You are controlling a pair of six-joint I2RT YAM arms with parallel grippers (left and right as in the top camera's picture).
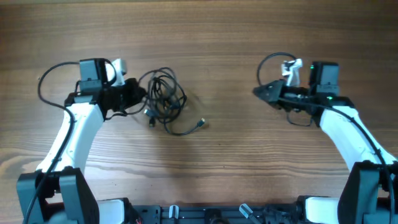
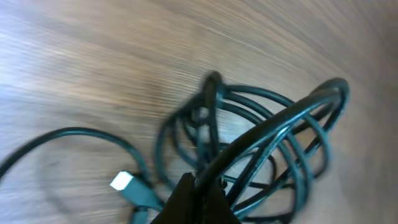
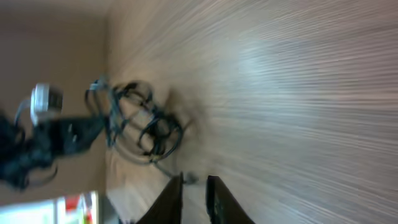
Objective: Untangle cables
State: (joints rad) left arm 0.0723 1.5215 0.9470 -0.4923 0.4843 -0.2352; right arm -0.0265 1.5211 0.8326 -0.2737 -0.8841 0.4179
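The cables lie as one knotted black bundle left of the table's middle, and a loose strand runs out to a small plug. My left gripper sits at the bundle's left edge. In the left wrist view the left gripper is shut on a thick strand of the cables, with a white-tipped plug beside the fingers. My right gripper hovers far to the right and points at the bundle. Its jaws stand slightly open and hold nothing, and the cables show far ahead.
Wooden table all round. The right arm's own black wires loop above and below its wrist. The left arm's wire arcs out at far left. The arm bases line the front edge.
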